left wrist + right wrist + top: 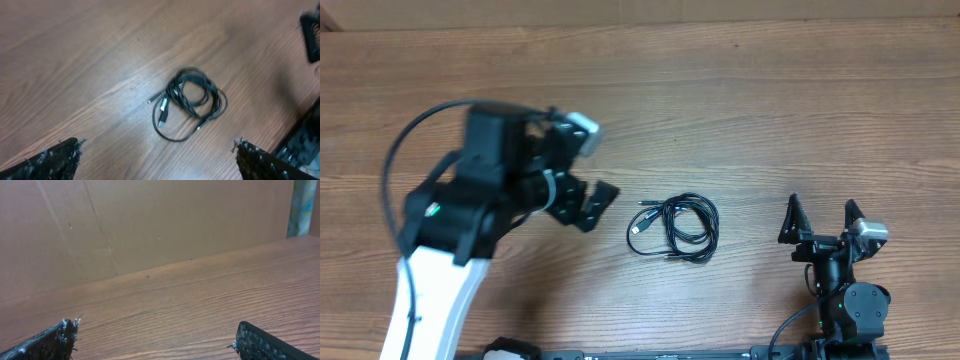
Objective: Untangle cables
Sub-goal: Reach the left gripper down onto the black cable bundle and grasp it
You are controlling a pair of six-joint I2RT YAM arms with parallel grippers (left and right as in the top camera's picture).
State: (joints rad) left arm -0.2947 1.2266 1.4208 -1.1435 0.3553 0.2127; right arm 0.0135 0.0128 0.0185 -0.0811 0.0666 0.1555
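- Cables [672, 228] lie in one loose coiled bundle on the wooden table [770, 100], near its middle and between the two arms. Nothing touches them.
- From the left wrist camera the bundle [189, 102] shows as several overlapping black loops, with a plug end [163, 116] and a thinner tip poking out on one side (how many cords there are cannot be told).
- Left gripper [590, 205] hangs above the table near the bundle, on its left in the overhead view. Its jaws are spread wide and hold nothing.
- Its two fingers [50, 160] fill the lower corners of the wrist view, with the bundle ahead of them and apart from both.
- Right gripper [820, 215] sits well apart from the cables, near the table's front edge. Its jaws are likewise wide apart and empty.
- Its fingers [272, 342] point over the wood grain toward a brown cardboard wall [150, 225] at the table's far edge.
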